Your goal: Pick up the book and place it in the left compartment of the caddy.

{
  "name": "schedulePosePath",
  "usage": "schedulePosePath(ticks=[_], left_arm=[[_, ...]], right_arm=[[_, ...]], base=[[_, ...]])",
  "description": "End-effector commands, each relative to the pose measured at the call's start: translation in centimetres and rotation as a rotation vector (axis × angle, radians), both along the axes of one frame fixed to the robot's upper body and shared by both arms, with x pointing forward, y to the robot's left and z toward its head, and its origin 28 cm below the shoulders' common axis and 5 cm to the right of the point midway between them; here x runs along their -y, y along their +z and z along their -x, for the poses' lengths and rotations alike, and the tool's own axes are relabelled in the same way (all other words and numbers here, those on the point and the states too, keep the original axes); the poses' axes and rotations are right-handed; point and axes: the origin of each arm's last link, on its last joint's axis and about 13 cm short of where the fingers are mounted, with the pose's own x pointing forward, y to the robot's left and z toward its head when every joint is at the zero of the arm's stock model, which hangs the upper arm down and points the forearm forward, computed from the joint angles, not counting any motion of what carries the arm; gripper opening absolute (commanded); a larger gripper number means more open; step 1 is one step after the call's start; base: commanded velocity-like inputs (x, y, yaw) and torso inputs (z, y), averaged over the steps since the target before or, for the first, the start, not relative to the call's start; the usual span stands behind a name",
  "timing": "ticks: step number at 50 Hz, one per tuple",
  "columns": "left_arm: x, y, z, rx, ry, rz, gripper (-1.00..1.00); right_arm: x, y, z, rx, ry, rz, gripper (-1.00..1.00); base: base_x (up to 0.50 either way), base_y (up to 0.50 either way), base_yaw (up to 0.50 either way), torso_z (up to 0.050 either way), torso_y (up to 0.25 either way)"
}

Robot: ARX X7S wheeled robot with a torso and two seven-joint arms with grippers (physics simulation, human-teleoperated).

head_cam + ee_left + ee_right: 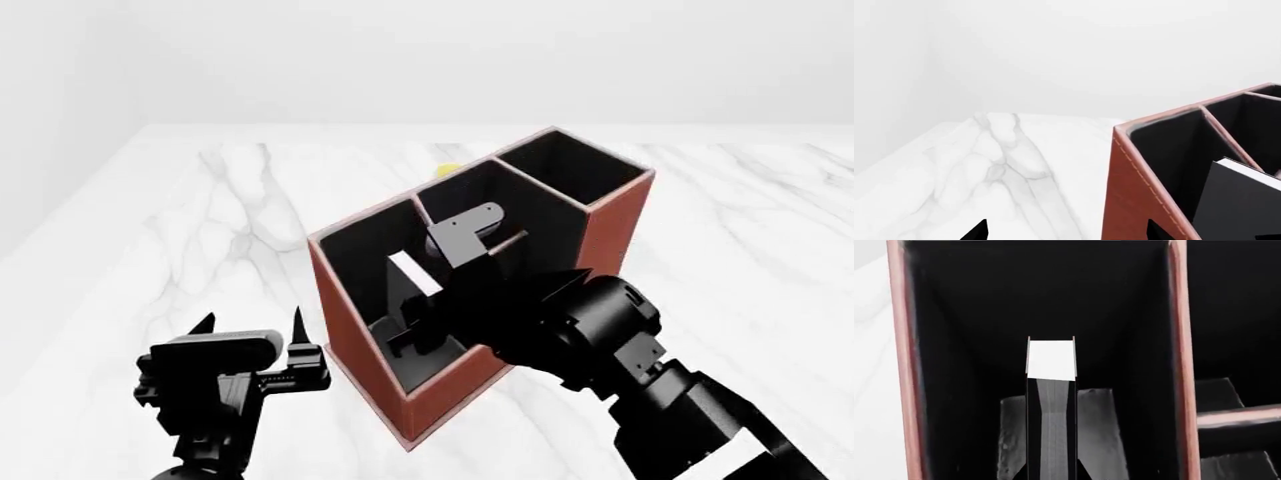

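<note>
The reddish-brown caddy (454, 385) stands on the marble table with its large left compartment (354, 250) nearest me. My right gripper (416, 325) reaches down into that compartment and is shut on the black book (404, 290), which it holds upright with the white page edges showing. In the right wrist view the book (1051, 410) sits between the fingers of the right gripper (1051, 472), above the compartment's black floor (1101, 430). My left gripper (251, 330) is open and empty, left of the caddy. The left wrist view shows the left gripper (1067, 232), the caddy's corner (1134, 185) and the book (1237, 200) inside it.
The white marble table (187, 230) stretches to the left and behind the caddy. A small yellow object (447, 170) peeks out behind the caddy's far side. The two small middle bins (467, 205) and the taller end bin (574, 170) lie beyond the right arm.
</note>
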Motion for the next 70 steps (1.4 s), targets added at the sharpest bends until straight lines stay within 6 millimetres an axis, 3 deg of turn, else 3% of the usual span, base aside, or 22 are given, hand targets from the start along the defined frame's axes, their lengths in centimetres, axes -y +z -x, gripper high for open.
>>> schedulePosePath(ticks=[1, 37, 38, 62, 67, 70], left_arm=[[-0.2, 0.1, -0.1, 0.021, 0.032, 0.002, 1.00], [-0.3, 0.3, -0.1, 0.027, 0.036, 0.003, 1.00], [-0.3, 0.3, -0.1, 0.027, 0.037, 0.003, 1.00], [-0.4, 0.2, -0.1, 0.027, 0.038, 0.004, 1.00], [-0.4, 0.2, 0.0, 0.028, 0.038, 0.004, 1.00], [-0.4, 0.3, 0.0, 0.029, 0.037, 0.003, 1.00]], right_arm=[[-0.5, -0.5, -0.7, 0.024, 0.024, -0.029, -1.00], [-0.5, -1.3, -0.9, 0.008, 0.024, -0.020, -1.00], [-0.5, -1.4, -0.9, 0.004, 0.026, -0.020, 1.00], [-0.5, -0.8, -0.8, 0.021, 0.030, -0.019, 1.00], [0.0, 0.8, -0.5, 0.080, 0.006, -0.026, 1.00], [0.7, 3.3, 0.2, 0.155, -0.041, -0.038, 1.00]], base=[[0.00, 0.00, 0.00, 0.000, 0.000], [0.00, 0.00, 0.00, 0.000, 0.001], [0.00, 0.00, 0.00, 0.000, 0.000], [0.00, 0.00, 0.00, 0.000, 0.000], [0.00, 0.00, 0.00, 0.000, 0.000], [0.00, 0.00, 0.00, 0.000, 0.000]])
